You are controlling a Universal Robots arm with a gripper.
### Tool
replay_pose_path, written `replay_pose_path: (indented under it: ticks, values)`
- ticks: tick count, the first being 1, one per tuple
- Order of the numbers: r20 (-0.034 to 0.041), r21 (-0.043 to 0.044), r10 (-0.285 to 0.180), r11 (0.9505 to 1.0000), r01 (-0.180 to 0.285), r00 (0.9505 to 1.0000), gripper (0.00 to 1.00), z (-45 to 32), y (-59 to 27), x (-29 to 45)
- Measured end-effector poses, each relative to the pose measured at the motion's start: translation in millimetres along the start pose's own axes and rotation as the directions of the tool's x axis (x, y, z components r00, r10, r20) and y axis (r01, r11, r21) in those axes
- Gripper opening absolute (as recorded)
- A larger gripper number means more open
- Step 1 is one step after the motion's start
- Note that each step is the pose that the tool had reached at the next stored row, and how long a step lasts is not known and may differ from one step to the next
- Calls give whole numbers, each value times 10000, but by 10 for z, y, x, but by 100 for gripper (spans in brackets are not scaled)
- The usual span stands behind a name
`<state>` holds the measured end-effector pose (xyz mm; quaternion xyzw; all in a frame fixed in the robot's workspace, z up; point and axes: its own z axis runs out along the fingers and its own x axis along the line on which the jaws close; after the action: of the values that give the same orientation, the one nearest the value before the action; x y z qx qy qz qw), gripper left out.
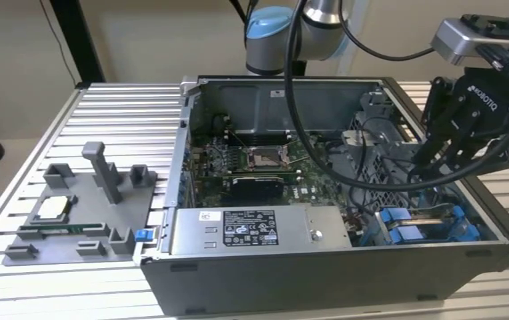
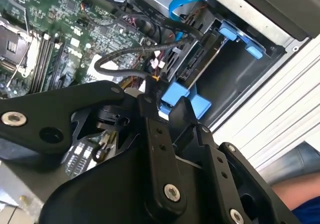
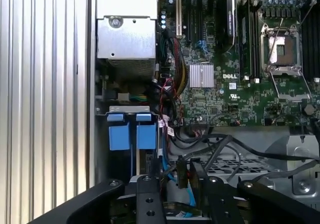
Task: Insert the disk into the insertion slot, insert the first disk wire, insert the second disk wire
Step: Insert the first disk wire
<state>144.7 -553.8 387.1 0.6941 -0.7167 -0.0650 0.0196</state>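
A ribbed aluminium table (image 1: 121,113) stands before a plain beige wall (image 1: 156,40) crossed by a black post (image 1: 75,40).

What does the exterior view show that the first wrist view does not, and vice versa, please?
The exterior view adds the grey parts fixture at the exterior view's left and the arm's blue-capped joint. The first wrist view adds the finned silver heatsink. Both share the processor socket, the power-supply box and the blue-tabbed insertion slot.

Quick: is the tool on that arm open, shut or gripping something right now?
The tool: cannot be told; it hangs over the open computer case.
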Motion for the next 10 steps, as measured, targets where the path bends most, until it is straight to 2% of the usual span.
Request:
replay_pose_path:
  ticks: [9,10]
  values:
    - [102,-14,-187,9998,187,9998,100,14,-2,0]
    - [124,-16,-210,9998,211,9997,0,15,-2,0]
